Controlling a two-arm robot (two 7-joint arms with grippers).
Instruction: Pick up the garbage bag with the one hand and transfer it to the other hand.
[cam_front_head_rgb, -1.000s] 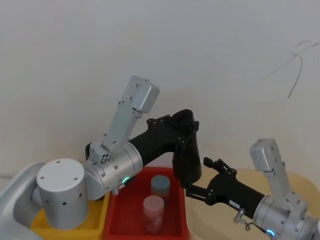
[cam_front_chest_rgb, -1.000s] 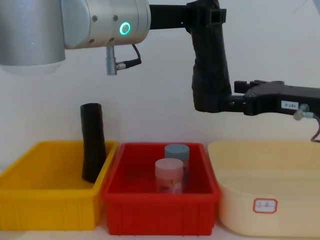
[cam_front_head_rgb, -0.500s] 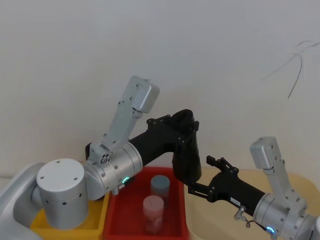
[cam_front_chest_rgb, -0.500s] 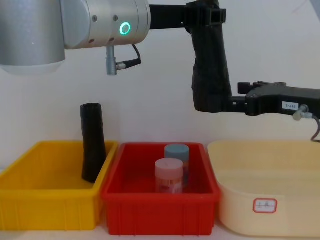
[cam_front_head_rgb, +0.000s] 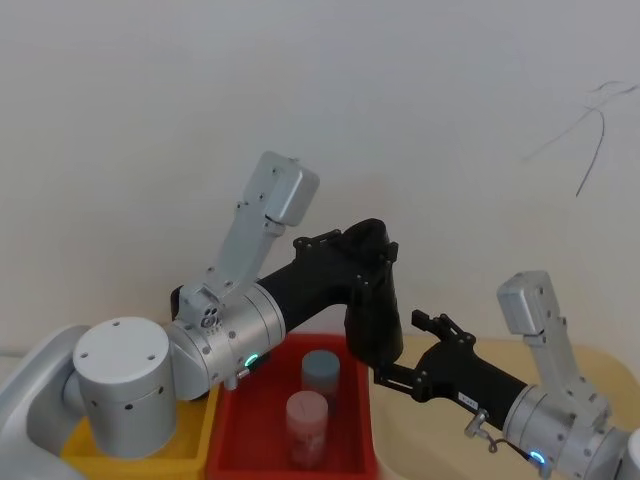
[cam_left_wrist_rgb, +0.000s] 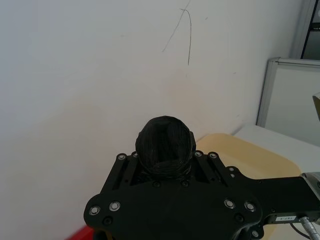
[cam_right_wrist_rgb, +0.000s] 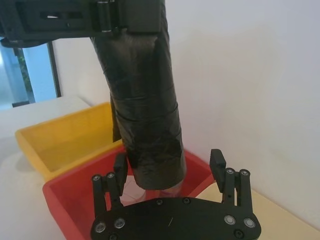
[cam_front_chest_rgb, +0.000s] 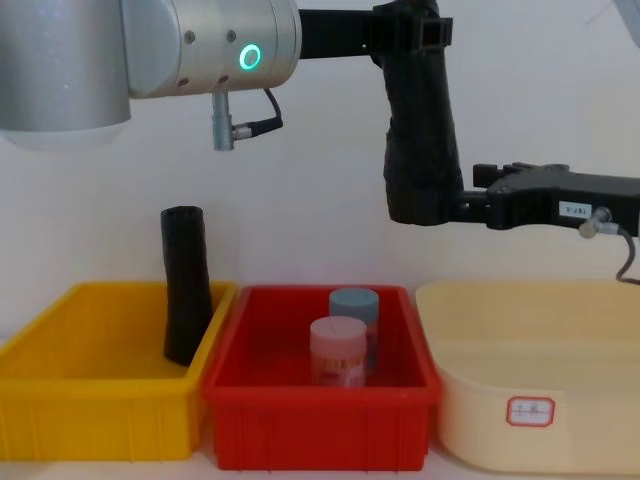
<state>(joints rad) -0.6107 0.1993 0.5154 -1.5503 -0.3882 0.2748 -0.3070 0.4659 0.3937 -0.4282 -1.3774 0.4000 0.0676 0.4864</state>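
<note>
The left gripper (cam_front_chest_rgb: 412, 35), at the upper centre of the chest view, is clamped on the top end of the bag (cam_front_chest_rgb: 420, 140). The bag hangs upright from it in the air, well above the red bin (cam_front_chest_rgb: 320, 415). In the left wrist view the bag's top end pokes out between that gripper's closed black blocks. The right gripper (cam_front_chest_rgb: 468, 203) reaches in level from the right edge of the chest view at mid-height and meets the bag's lower end. In the right wrist view its fingers (cam_right_wrist_rgb: 218, 162) stand spread, one on either side of that lower end: one is close against the bag and the other is clear of it, so they are not pinching it. The red bin, at the lower centre of the chest view, holds a blue-lidded jar (cam_front_chest_rgb: 354, 303) just behind a pink jar (cam_front_chest_rgb: 338, 350). At the lower left a slim black tube (cam_front_chest_rgb: 185, 285) stands almost upright in the yellow bin (cam_front_chest_rgb: 90, 425), against the wall next to the red bin. A cream tub (cam_front_chest_rgb: 530, 440) sits at the lower right
</note>
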